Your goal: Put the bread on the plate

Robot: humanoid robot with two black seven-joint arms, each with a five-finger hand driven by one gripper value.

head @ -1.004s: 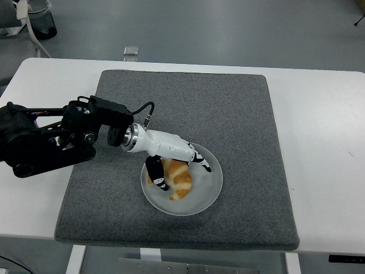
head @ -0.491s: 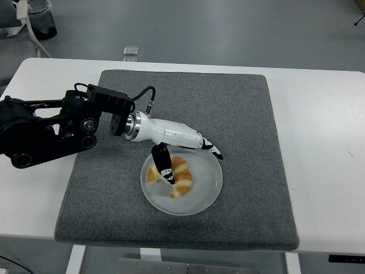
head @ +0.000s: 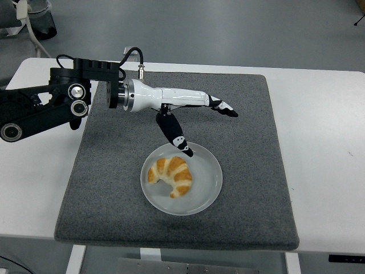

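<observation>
Table (head: 336, 188) edge runs along the bottom, white, with a big grey mat (head: 239, 114) covering most of the middle of it. Closest thing on the mat is the plate (head: 208, 191), round and white, sitting toward the near side, a bit left of the mat's centre. Bread (head: 171, 176) is on it, a croissant lying flat in the plate's left half, curved like a crescent with its ends pointing toward the near-left. So it's resting on the plate with nothing gripping it.

Just past that is the left hand (head: 188, 111), white with black fingertips, up above the mat and clear of the bread. It's wide open: the fingers (head: 222, 107) stretch out straight to the right over the mat's middle, and the thumb (head: 174, 134) angles down on its own toward the plate's far rim. From this angle the thumb tip overlaps the rim, but I can't tell if it's actually touching or just hanging above it. Nothing in the hand.

Behind the hand, the left arm (head: 51, 105) comes in from the left edge, chunky black housing over the table and the mat's far-left corner, with a black cable (head: 132, 55) looping over the wrist.

Farther back, past the table's far edge, it's grey floor (head: 228, 28). There's a small silvery thing (head: 132, 51) right behind the table that I can't make out, and some dark object (head: 40, 23) with a white tube in the top-left corner.
</observation>
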